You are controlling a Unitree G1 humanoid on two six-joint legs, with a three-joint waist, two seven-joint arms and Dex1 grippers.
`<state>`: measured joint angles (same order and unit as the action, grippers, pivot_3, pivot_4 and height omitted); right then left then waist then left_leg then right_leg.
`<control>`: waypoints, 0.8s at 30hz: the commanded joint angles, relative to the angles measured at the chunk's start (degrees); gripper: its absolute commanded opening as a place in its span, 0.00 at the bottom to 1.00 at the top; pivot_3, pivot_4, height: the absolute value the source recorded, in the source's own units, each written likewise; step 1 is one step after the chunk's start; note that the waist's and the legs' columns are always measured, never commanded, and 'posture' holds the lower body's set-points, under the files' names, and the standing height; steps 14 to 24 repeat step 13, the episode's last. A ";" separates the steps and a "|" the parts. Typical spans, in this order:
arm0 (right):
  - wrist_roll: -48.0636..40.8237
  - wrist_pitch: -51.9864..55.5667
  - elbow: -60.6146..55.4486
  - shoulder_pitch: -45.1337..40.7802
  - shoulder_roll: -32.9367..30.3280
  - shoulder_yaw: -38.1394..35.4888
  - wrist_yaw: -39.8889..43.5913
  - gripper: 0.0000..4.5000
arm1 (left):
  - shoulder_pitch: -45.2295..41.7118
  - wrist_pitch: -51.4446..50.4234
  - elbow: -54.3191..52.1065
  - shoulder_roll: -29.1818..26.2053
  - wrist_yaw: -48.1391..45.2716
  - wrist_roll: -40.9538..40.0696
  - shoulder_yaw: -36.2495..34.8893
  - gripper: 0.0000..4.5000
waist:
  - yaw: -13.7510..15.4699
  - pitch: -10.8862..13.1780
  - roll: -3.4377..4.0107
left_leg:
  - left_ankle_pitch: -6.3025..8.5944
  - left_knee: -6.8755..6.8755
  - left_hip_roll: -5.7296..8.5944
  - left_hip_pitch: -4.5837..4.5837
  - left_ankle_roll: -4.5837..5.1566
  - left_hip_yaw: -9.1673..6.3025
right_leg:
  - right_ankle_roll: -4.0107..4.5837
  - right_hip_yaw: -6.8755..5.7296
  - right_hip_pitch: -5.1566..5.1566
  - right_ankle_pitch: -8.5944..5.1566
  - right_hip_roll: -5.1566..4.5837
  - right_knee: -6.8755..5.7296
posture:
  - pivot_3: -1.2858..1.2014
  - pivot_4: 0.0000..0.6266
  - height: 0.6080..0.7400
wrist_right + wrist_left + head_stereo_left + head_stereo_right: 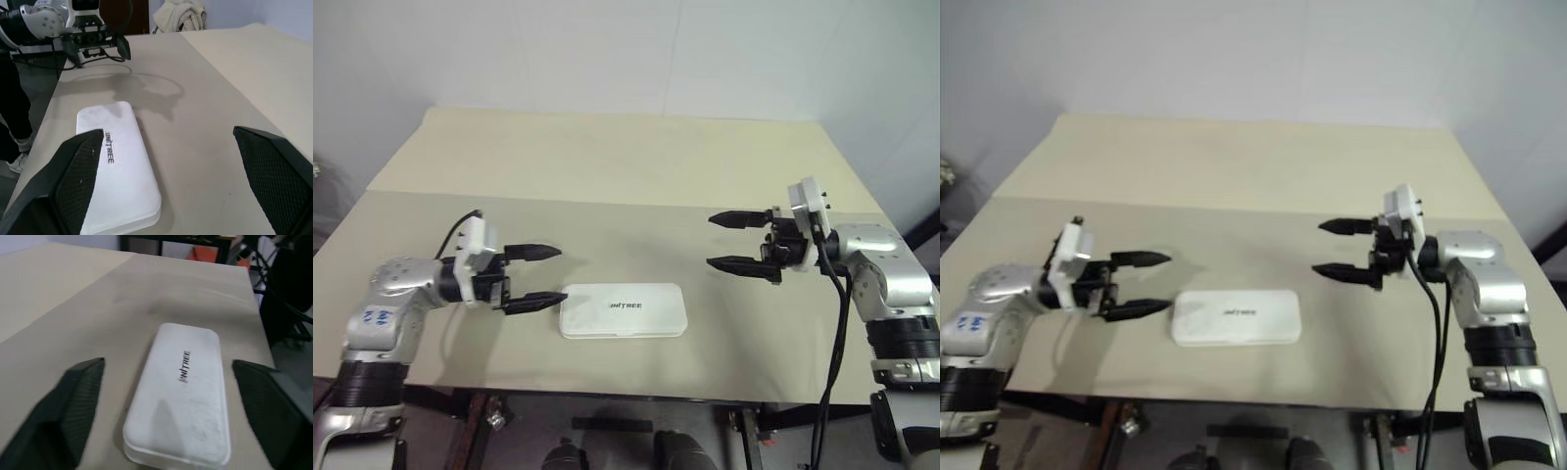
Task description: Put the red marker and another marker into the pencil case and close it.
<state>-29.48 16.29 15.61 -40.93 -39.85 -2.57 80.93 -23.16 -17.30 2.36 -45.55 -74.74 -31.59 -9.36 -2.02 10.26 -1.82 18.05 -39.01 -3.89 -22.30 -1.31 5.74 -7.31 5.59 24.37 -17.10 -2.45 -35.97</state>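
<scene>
The pencil case was seen lying flat and closed near the front edge of the table, lid up, its dark lettering facing up. No marker was to be seen on the table, so it was judged that the markers were probably already inside and the task was at or near its end, though the contents could not be checked through the lid.

The case was judged to be light, stiff and smooth-shelled, with rounded corners, so that it would be liable to slide on the tabletop if pushed from one side only. A hold was judged best taken across the short width, at the middle of the long sides, or by pressing down on the lid with one finger while the other end was steadied.

The left gripper was held just beside the case's left end, clear of it, with its jaws spread wide and nothing between them. The right gripper was held well apart from the case, above and to its right, likewise released and empty, its fingers pointed toward the left arm.
</scene>
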 commanded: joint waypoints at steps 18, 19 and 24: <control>2.52 -2.98 1.87 -2.38 0.33 -0.91 1.40 1.00 | -0.83 10.86 6.01 -7.39 -5.96 2.37 -6.28 1.00 | -0.31 0.08 0.12 | 0.00 0.02 0.00 -0.03 0.00 0.10 | 0.05 0.02 0.05 -0.03 -0.03 -0.02 | 0.52 0.24 1.00; 2.52 -2.98 1.87 -2.38 0.33 -0.91 1.40 1.00 | -0.83 10.86 6.01 -7.39 -5.96 2.37 -6.28 1.00 | -0.31 0.08 0.12 | 0.00 0.02 0.00 -0.03 0.00 0.10 | 0.05 0.02 0.05 -0.03 -0.03 -0.02 | 0.52 0.24 1.00; 2.52 -2.98 1.87 -2.38 0.33 -0.91 1.40 1.00 | -0.83 10.86 6.01 -7.39 -5.96 2.37 -6.28 1.00 | -0.31 0.08 0.12 | 0.00 0.02 0.00 -0.03 0.00 0.10 | 0.05 0.02 0.05 -0.03 -0.03 -0.02 | 0.52 0.24 1.00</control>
